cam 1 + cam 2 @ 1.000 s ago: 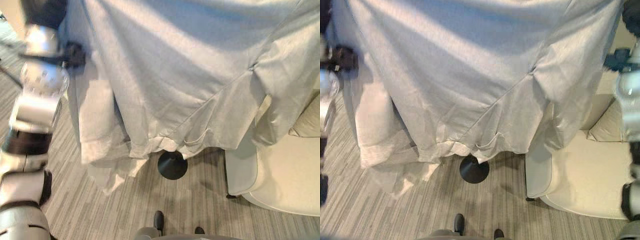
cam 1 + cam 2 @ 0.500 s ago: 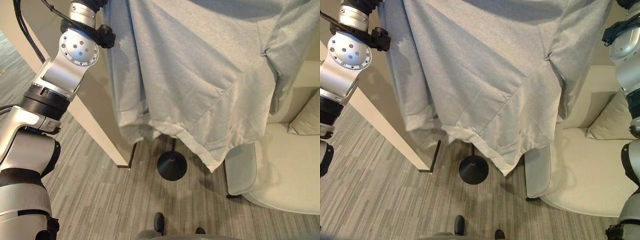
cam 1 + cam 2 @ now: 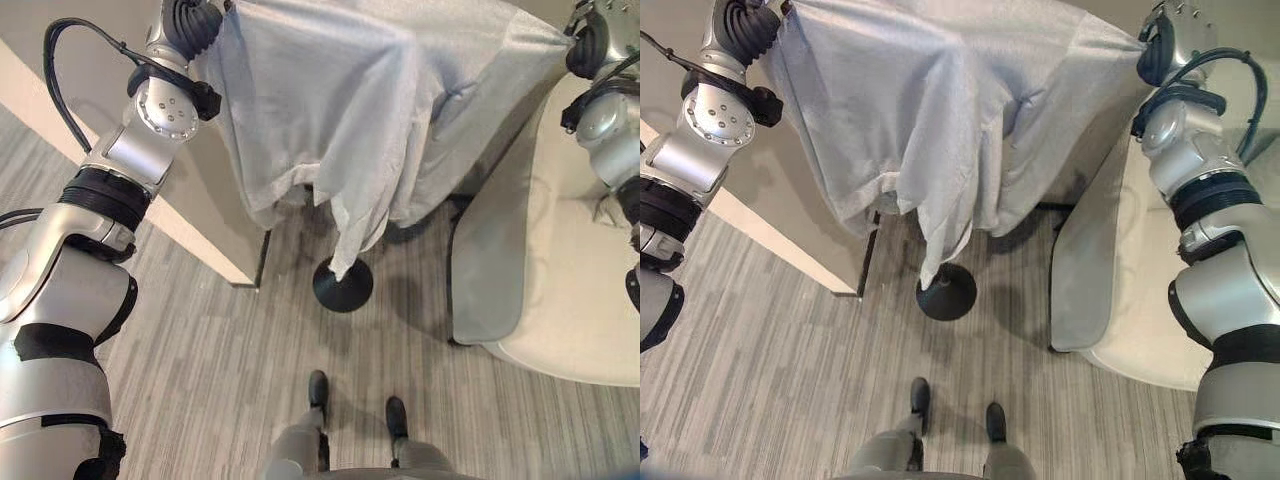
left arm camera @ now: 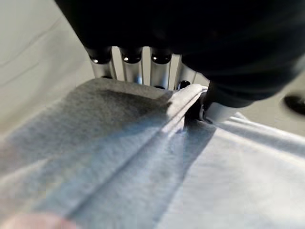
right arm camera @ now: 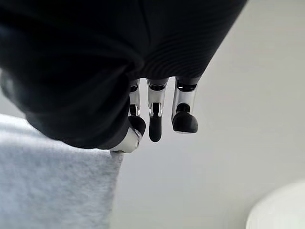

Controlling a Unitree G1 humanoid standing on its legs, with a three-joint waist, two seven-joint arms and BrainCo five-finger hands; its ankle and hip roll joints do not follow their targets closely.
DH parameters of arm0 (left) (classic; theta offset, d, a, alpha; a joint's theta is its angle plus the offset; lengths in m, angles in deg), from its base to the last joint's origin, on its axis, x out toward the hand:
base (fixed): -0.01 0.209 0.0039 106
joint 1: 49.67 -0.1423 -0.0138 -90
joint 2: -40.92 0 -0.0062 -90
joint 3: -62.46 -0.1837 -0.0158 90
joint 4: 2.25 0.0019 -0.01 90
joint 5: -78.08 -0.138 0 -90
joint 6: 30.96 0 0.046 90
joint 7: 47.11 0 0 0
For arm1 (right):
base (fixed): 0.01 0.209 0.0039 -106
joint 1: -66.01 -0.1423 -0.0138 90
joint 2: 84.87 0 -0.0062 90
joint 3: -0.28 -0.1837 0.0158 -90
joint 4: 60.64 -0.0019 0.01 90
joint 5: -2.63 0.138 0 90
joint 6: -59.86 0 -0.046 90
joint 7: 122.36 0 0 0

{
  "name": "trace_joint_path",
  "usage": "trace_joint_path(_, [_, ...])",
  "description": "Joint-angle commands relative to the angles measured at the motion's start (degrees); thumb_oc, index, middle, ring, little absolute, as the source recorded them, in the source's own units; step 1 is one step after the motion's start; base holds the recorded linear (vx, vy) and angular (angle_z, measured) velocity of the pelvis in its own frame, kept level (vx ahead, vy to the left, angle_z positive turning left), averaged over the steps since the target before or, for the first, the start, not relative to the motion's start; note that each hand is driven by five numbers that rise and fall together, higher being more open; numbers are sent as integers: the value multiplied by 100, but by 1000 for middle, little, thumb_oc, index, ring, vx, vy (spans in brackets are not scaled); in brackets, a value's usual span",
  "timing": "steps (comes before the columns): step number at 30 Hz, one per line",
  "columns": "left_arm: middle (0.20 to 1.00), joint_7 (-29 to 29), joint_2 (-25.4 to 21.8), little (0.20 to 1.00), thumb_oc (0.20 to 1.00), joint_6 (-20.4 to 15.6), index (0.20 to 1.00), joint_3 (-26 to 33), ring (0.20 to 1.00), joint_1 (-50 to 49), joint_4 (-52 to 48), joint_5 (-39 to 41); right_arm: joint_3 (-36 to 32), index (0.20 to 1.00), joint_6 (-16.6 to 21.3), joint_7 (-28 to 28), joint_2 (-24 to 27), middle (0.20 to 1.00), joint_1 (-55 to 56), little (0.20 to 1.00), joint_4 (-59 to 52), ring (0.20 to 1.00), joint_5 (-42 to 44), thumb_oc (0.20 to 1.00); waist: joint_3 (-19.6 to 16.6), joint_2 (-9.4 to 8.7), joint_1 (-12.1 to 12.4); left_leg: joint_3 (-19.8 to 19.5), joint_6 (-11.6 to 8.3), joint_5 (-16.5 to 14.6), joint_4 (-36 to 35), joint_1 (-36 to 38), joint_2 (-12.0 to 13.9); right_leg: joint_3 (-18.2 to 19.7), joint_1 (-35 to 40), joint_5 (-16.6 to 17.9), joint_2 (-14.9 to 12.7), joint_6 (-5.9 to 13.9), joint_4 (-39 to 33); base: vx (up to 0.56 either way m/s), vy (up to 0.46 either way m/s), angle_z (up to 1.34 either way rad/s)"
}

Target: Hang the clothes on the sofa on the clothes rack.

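Grey shirt (image 3: 950,110) hangs spread between both raised arms, above the floor (image 3: 780,350) and the rack's black round base (image 3: 946,297); its lowest fold drops to just over that base. Left hand (image 4: 143,64): fingers and thumb pinch a ridge of the cloth at the shirt's left top corner. Right hand (image 5: 152,117): fingers curled, the cloth edge lying just beside the thumb; it grips that edge. Sofa (image 3: 1110,290) stands at the right, near the base.

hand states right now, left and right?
Left hand: shut on the grey garment, thumb pinching a fold against the fingers.
Right hand: fingers curled and holding the garment's edge beside the thumb.
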Motion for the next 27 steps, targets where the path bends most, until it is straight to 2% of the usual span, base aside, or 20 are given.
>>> trace_joint_path(1, [200, 259, -121, 200, 200, 35, 200, 461, 200, 561, 506, -204, -40, 200, -58, -55, 416, 200, -227, 200, 28, 200, -81, 200, 44, 68, 187, -56, -394, -358, 1, 93, 28, -289, -257, 316, -6, 302, 34, 0, 0, 0])
trace_joint_path(12, [200, 311, 273, 200, 200, 35, 200, 1373, 200, -797, -168, -336, -1172, 200, 203, -159, -225, 200, 1307, 200, -983, 200, 69, 200, 127, 80, 214, -66, -346, -433, 1, 162, -8, -315, -225, 230, -35, 269, 48, 0, 0, 0])
trace_joint_path(13, [200, 312, 273, 200, 200, 40, 200, 1376, 200, -815, -181, -340, -1183, 404, 196, -159, -223, 404, 1331, 404, -1002, 404, 64, 404, 120, 78, 215, -66, -346, -434, 1, 166, -8, -315, -221, 229, -35, 268, 47, 0, 0, 0])
trace_joint_path(14, [545, 276, 351, 545, 545, 3, 545, 1535, 545, -1025, -292, -248, -1339, 1000, 243, -143, -307, 1000, 1552, 1000, -1153, 1000, 106, 1000, 122, 73, 213, -66, -345, -450, 1, 201, -9, -315, -197, 209, -31, 258, 48, 0, 0, 0])
trace_joint_path(15, [1000, 282, 382, 1000, 1000, -1, 1000, 1606, 1000, -1129, -355, -242, -1422, 1000, 261, -146, -334, 1000, 1653, 1000, -1230, 1000, 126, 1000, 118, 74, 210, -65, -346, -457, 1, 218, -6, -321, -177, 198, -31, 253, 47, 0, 0, 0])
trace_joint_path(27, [1000, 131, 729, 1000, 1000, -24, 1000, 2692, 1000, -2692, -1336, -218, -2788, 1000, 337, -160, -383, 1000, 3306, 1000, -2419, 1000, 84, 1000, -67, 29, 187, -33, -350, -644, 1, 597, 45, -411, 180, 46, -44, 214, 32, 15, -8, 1])
